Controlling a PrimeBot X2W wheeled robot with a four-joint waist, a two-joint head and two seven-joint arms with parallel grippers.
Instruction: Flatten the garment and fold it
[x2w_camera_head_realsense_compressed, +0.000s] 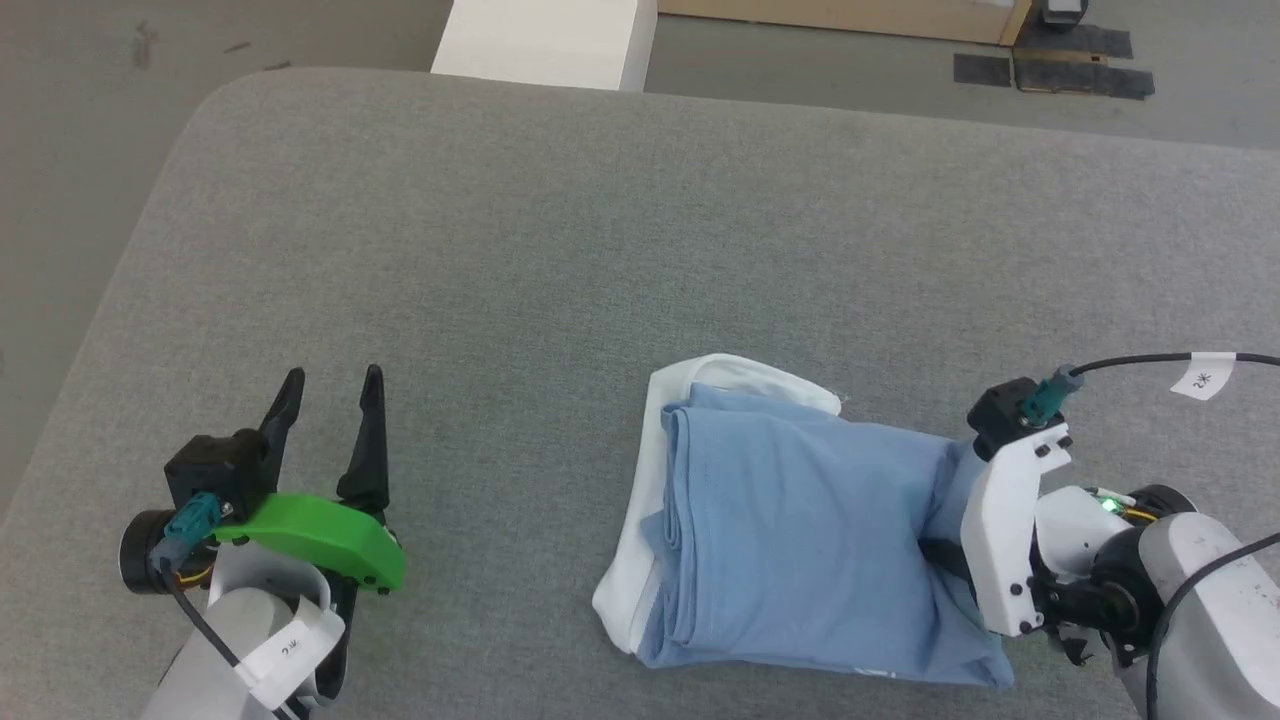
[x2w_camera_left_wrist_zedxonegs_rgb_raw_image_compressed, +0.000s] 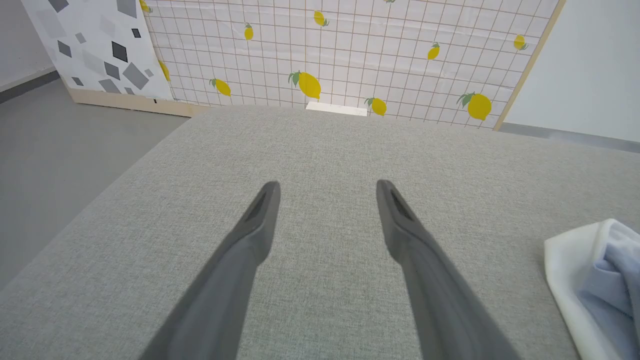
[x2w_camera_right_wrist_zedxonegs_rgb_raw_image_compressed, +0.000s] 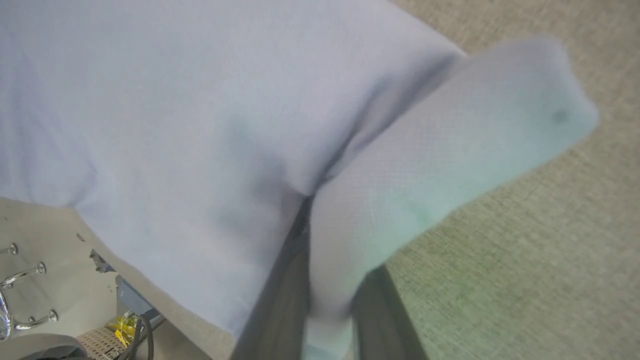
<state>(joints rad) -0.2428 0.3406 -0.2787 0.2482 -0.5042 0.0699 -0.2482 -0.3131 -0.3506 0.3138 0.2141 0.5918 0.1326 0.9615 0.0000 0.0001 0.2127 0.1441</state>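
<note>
Pinching a fold of the light blue soft knit shirt (x2w_camera_head_realsense_compressed: 800, 520) between the two long dark fingers (x2w_camera_right_wrist_zedxonegs_rgb_raw_image_compressed: 282, 305) of my right gripper (x2w_camera_right_wrist_zedxonegs_rgb_raw_image_compressed: 327, 285), I have cloth pressed on both sides of that pair, and the flap beyond them droops over on its own. The shirt lies partly folded, in several layers, on the near right part of the grey woven upholstered surface (x2w_camera_head_realsense_compressed: 600, 250), with a white band of cloth (x2w_camera_head_realsense_compressed: 625, 580) showing along the side that faces the surface's left. My left gripper (x2w_camera_head_realsense_compressed: 331, 388) hangs over the near left part of the same surface, its fingers spread wide with nothing between them, well apart from the shirt. I judge this fabric to be light, limp and a little stretchy: it will sag wherever I do not support it, and the stacked layers will probably slide over one another if I drag only the top one. It is not fragile, so a firm pinch is safe. The best hold, I think, is at an edge or corner, taking all layers there together, with my left fingers on the matching corner so the fold lifts evenly.
</note>
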